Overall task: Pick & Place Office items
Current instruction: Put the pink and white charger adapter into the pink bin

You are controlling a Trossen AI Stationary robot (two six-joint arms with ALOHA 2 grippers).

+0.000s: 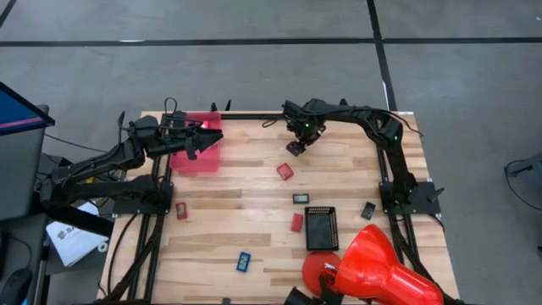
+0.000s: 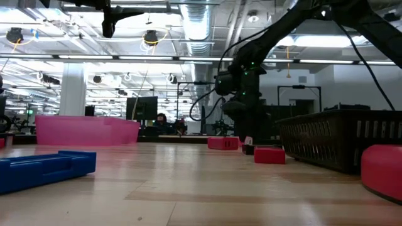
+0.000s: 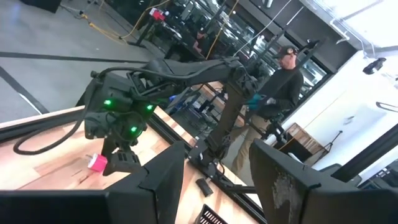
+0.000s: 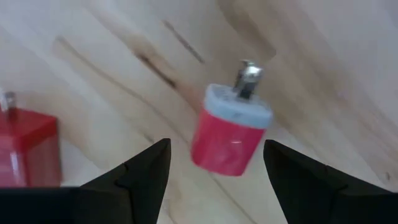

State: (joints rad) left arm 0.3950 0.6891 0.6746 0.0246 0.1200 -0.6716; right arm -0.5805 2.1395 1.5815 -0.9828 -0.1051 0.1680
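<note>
Grey floor surrounds the wooden table, where from above we count three red blocks, one blue piece and two small black pieces. We see the left gripper over a pink bin and the right gripper near the far edge.

At table height we see one blue piece, two red blocks and the black tray.

From the left wrist, the fingers stand apart with nothing between them.

From the right wrist, we see the parted fingers empty, a red plug on the wood between and beyond them.
</note>
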